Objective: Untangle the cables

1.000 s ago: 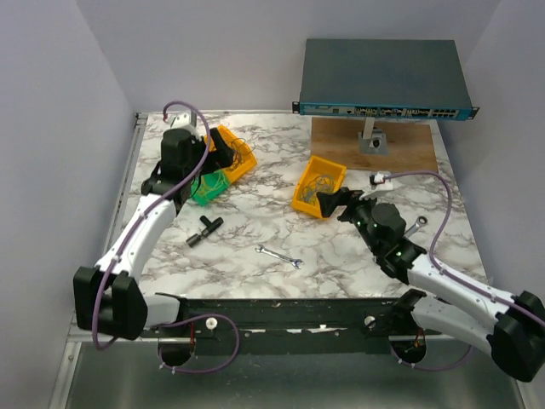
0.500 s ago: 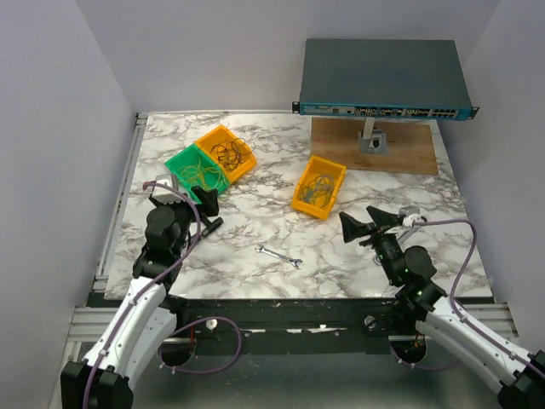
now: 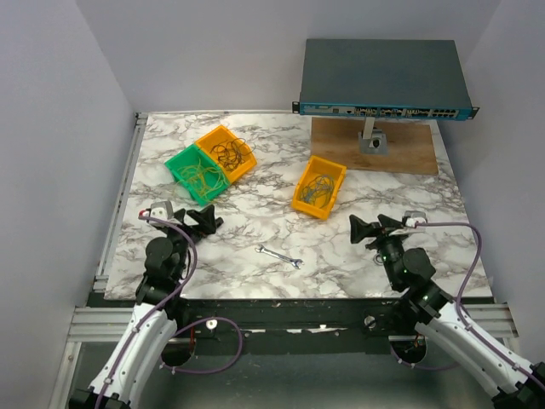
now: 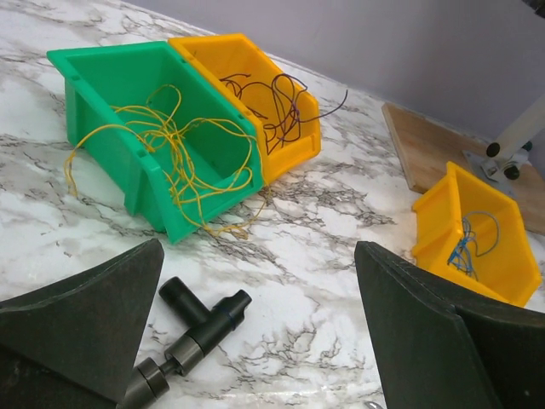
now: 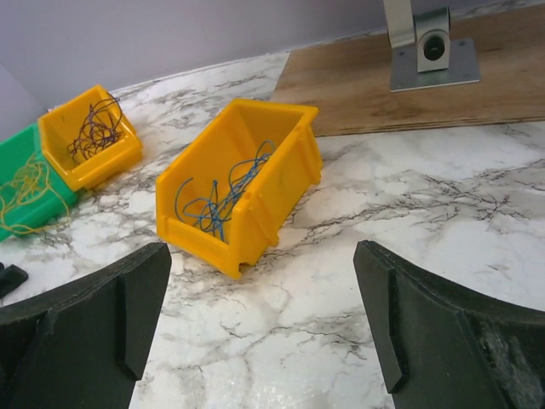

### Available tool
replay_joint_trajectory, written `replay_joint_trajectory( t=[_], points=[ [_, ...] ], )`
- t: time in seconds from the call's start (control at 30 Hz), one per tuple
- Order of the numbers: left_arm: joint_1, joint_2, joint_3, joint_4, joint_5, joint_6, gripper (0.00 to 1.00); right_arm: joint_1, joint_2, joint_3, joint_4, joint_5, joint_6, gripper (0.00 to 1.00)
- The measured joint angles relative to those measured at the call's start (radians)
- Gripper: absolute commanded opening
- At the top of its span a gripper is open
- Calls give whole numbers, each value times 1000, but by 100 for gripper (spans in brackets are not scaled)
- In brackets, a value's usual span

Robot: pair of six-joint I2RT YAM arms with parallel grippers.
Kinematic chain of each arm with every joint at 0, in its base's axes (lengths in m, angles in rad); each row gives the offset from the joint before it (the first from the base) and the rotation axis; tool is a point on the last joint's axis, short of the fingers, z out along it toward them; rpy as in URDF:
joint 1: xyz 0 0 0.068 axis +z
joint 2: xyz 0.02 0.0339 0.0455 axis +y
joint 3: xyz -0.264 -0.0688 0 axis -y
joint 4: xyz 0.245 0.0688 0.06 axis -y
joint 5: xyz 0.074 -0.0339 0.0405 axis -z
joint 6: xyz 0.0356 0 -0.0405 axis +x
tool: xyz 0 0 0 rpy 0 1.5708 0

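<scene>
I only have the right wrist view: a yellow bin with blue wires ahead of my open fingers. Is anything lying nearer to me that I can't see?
Observer: Yes. A silver wrench lies on the table between the two arms, nearer than the blue wires.
Operator: What is the left arm doing?
Observer: The left gripper is open and empty, with a black T-shaped fitting on the table just ahead of it.
Operator: The green bin is cut off for me. Are its wires all inside?
Observer: No. Some yellow-green wires hang over the front lip of the green bin.
</scene>
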Motion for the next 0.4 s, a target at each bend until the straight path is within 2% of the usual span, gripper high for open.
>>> replay_joint_trajectory(
  t=[0.23, 0.4],
  points=[
    [0, -167, -18, -95, -20, -62, 99, 0, -160, 0, -74, 22, 25, 98],
    [0, -242, -33, -127, -51, -83, 99, 0, -163, 0, -89, 27, 31, 98]
  ],
)
